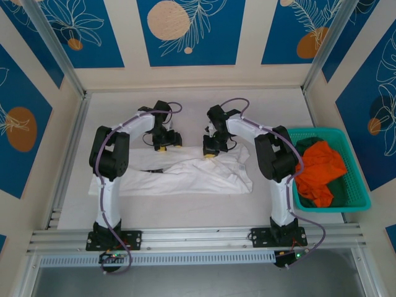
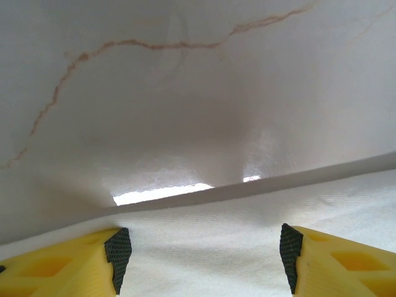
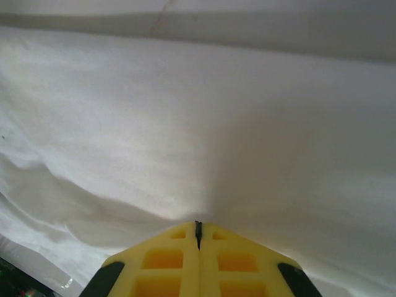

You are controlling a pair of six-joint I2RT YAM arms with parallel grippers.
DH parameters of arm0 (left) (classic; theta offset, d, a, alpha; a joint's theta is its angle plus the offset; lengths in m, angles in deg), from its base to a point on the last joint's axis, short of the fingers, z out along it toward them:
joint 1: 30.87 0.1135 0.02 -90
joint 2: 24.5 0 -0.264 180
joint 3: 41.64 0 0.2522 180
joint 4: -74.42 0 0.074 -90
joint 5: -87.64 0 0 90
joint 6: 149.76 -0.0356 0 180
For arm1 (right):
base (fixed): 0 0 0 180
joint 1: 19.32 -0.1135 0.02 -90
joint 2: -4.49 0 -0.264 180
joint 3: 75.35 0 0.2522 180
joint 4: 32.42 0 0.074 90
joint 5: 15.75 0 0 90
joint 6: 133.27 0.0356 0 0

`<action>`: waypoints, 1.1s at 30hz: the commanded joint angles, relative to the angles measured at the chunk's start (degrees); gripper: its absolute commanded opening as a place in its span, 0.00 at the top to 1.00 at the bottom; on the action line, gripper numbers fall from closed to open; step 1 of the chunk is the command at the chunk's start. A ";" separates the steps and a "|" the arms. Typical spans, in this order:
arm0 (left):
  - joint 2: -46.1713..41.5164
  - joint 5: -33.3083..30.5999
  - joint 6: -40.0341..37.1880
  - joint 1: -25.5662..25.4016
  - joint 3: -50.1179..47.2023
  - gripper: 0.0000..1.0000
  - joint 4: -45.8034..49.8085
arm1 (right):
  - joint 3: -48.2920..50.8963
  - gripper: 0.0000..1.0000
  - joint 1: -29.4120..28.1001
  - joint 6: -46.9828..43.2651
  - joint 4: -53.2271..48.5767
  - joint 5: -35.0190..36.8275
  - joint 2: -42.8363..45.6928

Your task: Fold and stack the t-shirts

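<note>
A white t-shirt [image 1: 185, 176] lies spread flat across the table between the two arms. My left gripper [image 1: 162, 148] hovers at its far edge. In the left wrist view the left gripper [image 2: 204, 247] is open, its yellow fingers [image 2: 93, 266] wide apart over the white cloth [image 2: 247, 260], with the hem just ahead. My right gripper [image 1: 209, 154] is down on the shirt a little in from the far edge. In the right wrist view the right gripper [image 3: 198, 226] is shut, and the white cloth [image 3: 185, 124] puckers into its tips. An orange t-shirt [image 1: 318, 170] and a dark green one [image 1: 339, 187] lie crumpled in the basket.
The teal lattice basket [image 1: 365, 199] stands at the right edge of the table, beside the right arm. Bare white tabletop [image 1: 185, 102] stretches beyond the shirt to the back wall. Aluminium rails frame the table on both sides and along the front.
</note>
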 commanded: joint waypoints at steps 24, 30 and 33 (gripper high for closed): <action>1.14 -3.32 -0.45 0.32 0.34 0.31 1.16 | 3.38 0.70 -15.83 12.91 -11.00 -7.64 4.95; -0.87 -3.27 -0.38 0.12 0.85 0.30 1.47 | 8.54 0.64 -11.41 12.84 -8.25 -6.76 13.47; -3.30 -4.47 -0.17 0.04 1.46 0.29 1.78 | 11.48 0.63 -6.51 15.28 -6.19 -4.50 17.42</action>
